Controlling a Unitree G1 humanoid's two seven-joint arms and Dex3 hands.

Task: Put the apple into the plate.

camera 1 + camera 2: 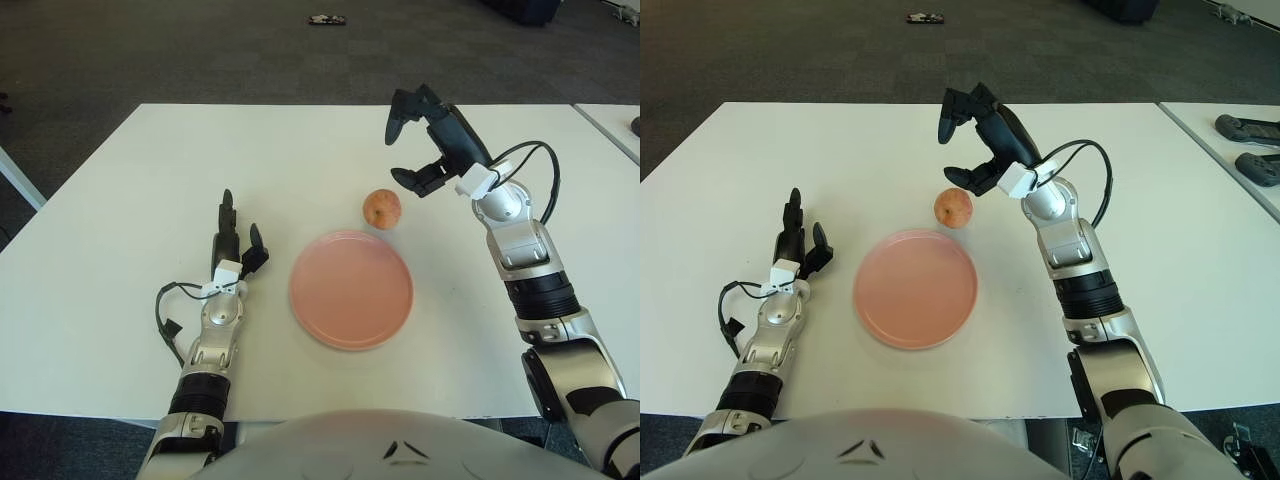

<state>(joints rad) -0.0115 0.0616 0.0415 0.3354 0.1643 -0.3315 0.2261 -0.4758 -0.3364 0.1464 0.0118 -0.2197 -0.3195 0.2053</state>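
**Apple sitting on the surface just outside the plate**

We are looking at a pink plate (351,289) lying flat near the middle of the white surface (120,200), and it is holding nothing: its whole inner face is showing bare. The apple (381,209) is sitting on the surface at about one o'clock from the plate's centre, just beyond the rim. Whether it is touching the rim or standing slightly apart from it, we cannot tell.

Our right hand (425,140) is hovering above and beyond the apple, toward two o'clock from it, with its fingers (398,110) spread apart and gripping nothing; a clear gap is showing between the hand and the fruit. A black cable (535,160) is looping off the wrist behind it.

Our left hand (235,245) is showing at nine o'clock from the plate, well apart from it, fingers stretched out straight and loose, pointing toward twelve o'clock and holding nothing. We cannot say for certain whether it is touching the surface.

At three o'clock a second white table (1225,130) is being cut off by the frame, and in the right eye view two dark objects (1247,145) are lying on it, only partly visible and too small to identify. Far off at twelve o'clock, on the dark floor (200,50), a small object (327,18) is lying; we cannot make out what it is. Our own torso (400,450) is covering the near edge of the surface.
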